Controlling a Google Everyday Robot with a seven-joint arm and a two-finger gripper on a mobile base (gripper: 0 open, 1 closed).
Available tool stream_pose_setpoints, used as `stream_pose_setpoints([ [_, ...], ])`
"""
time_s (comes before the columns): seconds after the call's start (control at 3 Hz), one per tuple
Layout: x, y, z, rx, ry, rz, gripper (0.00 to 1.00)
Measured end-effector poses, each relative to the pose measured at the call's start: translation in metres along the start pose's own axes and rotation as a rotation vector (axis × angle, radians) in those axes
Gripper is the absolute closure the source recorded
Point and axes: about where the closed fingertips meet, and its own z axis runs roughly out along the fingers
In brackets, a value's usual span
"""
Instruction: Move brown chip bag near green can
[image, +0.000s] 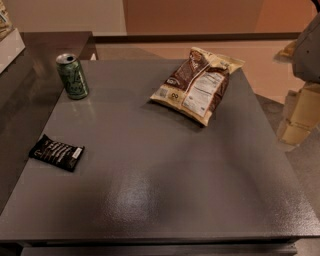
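Observation:
The brown chip bag (196, 84) lies flat at the far right of the grey table (150, 190), dark brown with cream edges and its white label panel facing up. The green can (72, 76) stands upright at the table's far left corner, well apart from the bag. My gripper (299, 117) shows at the right edge of the view, beyond the table's right side and to the right of the bag. It is partly cut off by the frame and touches nothing.
A small flat black packet with white print (56, 152) lies near the table's left edge. A darker surface (30, 55) adjoins the table at the left. Tan floor and a wall lie beyond the far edge.

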Motion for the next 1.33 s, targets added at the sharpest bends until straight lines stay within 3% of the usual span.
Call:
stream_pose_setpoints([
  [0.33,-0.001,0.000,-0.001,0.002,-0.002,0.000,0.00],
  [0.67,-0.021,0.000,0.003,-0.014,-0.035,-0.065,0.00],
  [1.33,-0.092,-0.012,0.024,-0.049,-0.112,-0.310,0.00],
])
